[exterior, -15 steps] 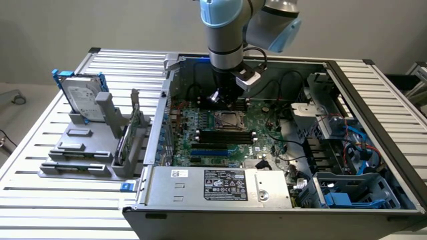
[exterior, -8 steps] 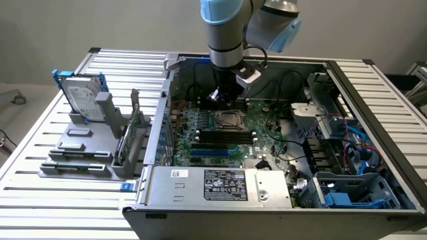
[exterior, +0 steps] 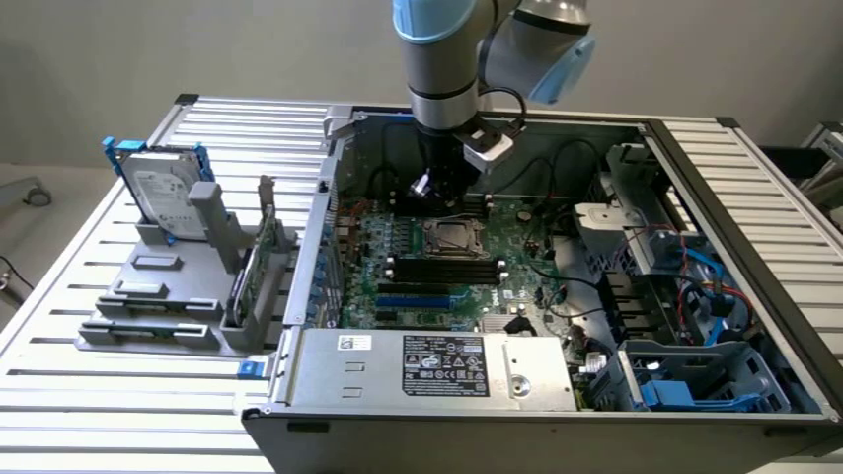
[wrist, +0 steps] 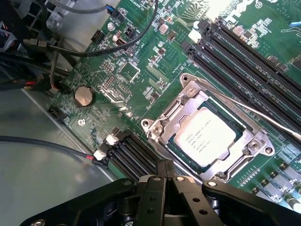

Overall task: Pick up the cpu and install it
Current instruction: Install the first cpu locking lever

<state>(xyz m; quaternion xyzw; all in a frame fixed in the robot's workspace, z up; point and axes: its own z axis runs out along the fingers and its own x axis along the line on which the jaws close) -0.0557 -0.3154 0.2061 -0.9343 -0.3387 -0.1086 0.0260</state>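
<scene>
The cpu [wrist: 204, 136], a small square chip with a pale silvery top and printed text, lies flat inside the metal frame of the motherboard socket [exterior: 452, 235]. The frame is open around it, and its thin lever [wrist: 263, 115] stands out at an angle. My gripper [wrist: 165, 165] hovers just beside the socket, its black fingers pressed together and holding nothing. In the exterior view the gripper [exterior: 424, 188] hangs inside the open computer case, a little above and behind the socket.
Black memory slots [exterior: 445, 269] lie in front of the socket. Black cables [wrist: 94, 52] cross the board near a coin battery [wrist: 83, 96]. The power supply [exterior: 435, 365] fills the case's front left part. A hard drive [exterior: 165, 188] stands in a grey fixture [exterior: 145, 306] at the exterior view's left.
</scene>
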